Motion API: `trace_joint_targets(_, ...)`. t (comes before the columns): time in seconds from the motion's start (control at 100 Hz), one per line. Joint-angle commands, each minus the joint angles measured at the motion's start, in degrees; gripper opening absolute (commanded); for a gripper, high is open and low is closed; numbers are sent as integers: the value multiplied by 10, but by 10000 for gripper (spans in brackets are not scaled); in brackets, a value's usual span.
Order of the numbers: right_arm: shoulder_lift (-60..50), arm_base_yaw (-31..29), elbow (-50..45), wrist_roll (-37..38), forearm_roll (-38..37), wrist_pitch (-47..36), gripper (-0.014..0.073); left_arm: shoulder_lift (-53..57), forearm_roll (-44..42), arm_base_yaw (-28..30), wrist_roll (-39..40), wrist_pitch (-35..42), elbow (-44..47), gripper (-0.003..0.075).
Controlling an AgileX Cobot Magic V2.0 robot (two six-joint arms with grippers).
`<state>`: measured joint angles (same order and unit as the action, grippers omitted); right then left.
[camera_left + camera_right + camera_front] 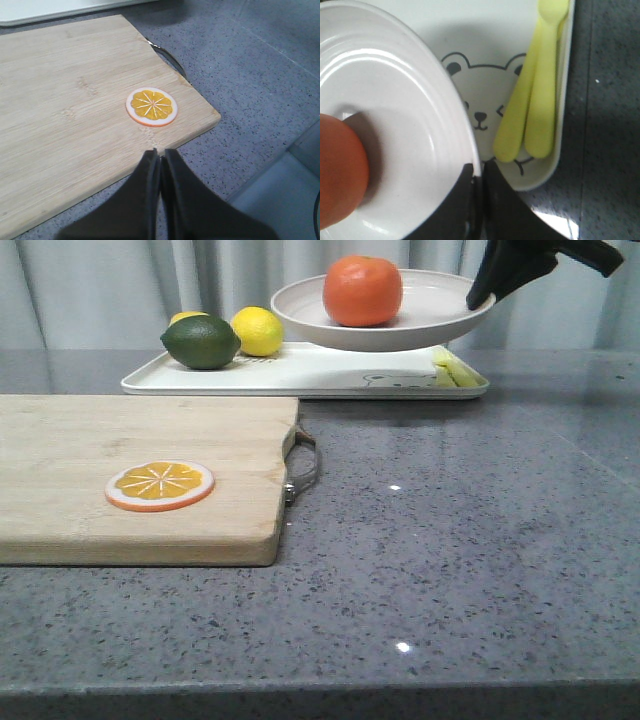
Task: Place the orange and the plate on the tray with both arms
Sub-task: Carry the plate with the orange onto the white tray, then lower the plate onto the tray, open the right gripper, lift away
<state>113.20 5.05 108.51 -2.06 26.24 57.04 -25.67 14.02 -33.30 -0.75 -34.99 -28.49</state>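
The off-white plate (400, 325) hangs in the air above the white tray (320, 375), with the orange (362, 290) sitting in it. My right gripper (487, 295) is shut on the plate's right rim; the right wrist view shows the rim (465, 135) pinched between the fingers, the orange (337, 175) at the edge, and the tray's bear drawing (482, 107) below. My left gripper (160, 155) is shut and empty, hovering near the front edge of the cutting board (75, 115); it is out of the front view.
On the tray lie a dark green lime (201, 342), two yellow lemons (258, 331) and two yellow-green utensils (535, 100). A wooden cutting board (140, 480) with a flat orange slice (160, 485) and a metal handle (303, 465) fills the left of the grey table.
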Motion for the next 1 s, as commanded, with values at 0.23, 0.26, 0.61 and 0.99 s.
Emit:
trace_joint_targets(0.23, 91, 1, 180, 21, 34, 5, -66, -3, 7, 0, 4, 37, -17, -19)
trace_joint_targets(0.26, 100, 1, 195, 21, 34, 6, -66, -3, 7, 0, 4, 37, -17, -19)
trace_joint_targets(0.61, 186, 2, 291, 46, 37, 21, -66, -3, 7, 0, 4, 37, -17, -19)
trace_joint_targets(0.99, 207, 2, 292, 47, 37, -1, -66, -3, 7, 0, 4, 37, -17, -19)
